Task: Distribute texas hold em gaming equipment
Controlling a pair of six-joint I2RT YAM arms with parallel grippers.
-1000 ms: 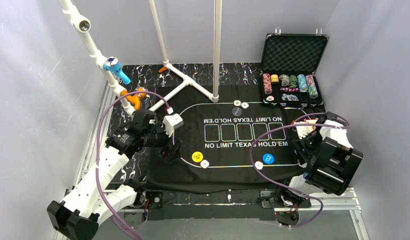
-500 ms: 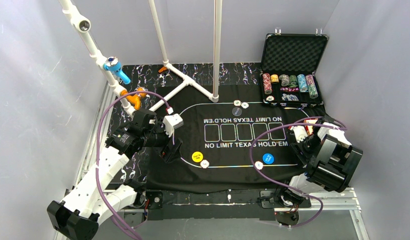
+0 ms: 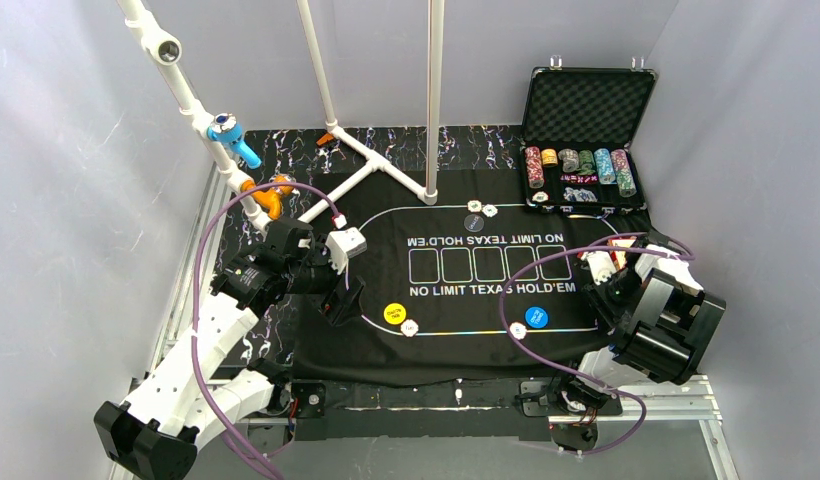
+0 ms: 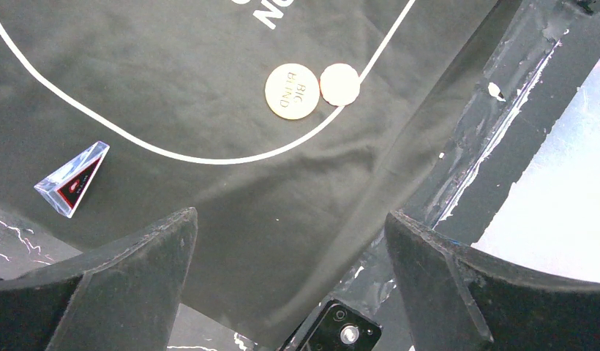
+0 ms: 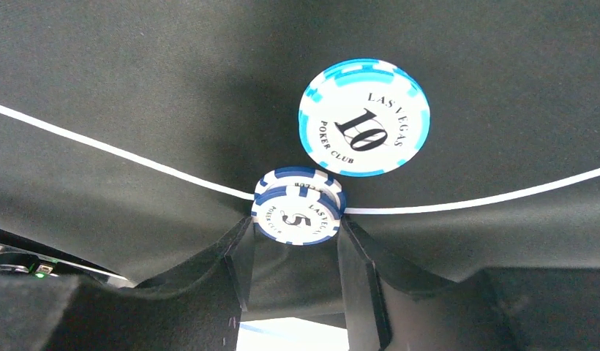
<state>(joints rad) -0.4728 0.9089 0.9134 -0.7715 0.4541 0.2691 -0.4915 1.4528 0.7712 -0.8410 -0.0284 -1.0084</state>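
We're seeing the marbled table (image 3: 286, 150) carrying the felt mat (image 3: 456, 340), the open case (image 3: 586, 100) and a white pipe frame (image 3: 386, 166).

The top camera is looking down on the whole black felt mat (image 3: 466, 350) from high behind its near edge. The left wrist camera is hanging close above the mat's near-left corner, sharing the yellow Big Blind button (image 3: 394, 313). The right wrist camera is skimming the mat's right edge beside stacked blue 5 chips (image 5: 297, 217), a spot seemingly hidden from above.

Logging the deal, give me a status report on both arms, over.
Left gripper open, hovering over mat, empty. Right gripper closed on two blue 5 chips at the white line. Light-blue 10 chip lies flat just beyond them.
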